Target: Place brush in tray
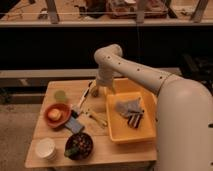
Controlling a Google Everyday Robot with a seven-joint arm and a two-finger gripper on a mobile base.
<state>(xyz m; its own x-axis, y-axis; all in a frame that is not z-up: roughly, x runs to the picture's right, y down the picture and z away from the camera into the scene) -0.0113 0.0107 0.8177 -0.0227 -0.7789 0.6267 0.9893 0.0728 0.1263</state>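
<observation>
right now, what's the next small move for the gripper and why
Probably ease the gripper slightly left and well down onto the brush. The brush lies on the wooden table, outside the yellow tray, and the gripper hangs high beside the brush's far end, so a good way down seems needed.

Wooden bench point(117, 150) noted. Green cup point(61, 95) set at 11 o'clock, at 9 o'clock of jaws, apart. Orange bowl point(56, 114) with pale food placed at 9 o'clock; blue-grey flat item point(75, 124) laid just beside, at its 4 o'clock. White cup point(46, 148) at 7 o'clock, dark bowl point(79, 145) at 6 o'clock. Thin yellowish utensil point(96, 118) laid near centre. Grey crumpled cloth point(128, 106) and dark striped block point(135, 120) seen at 3 o'clock, touching.
</observation>
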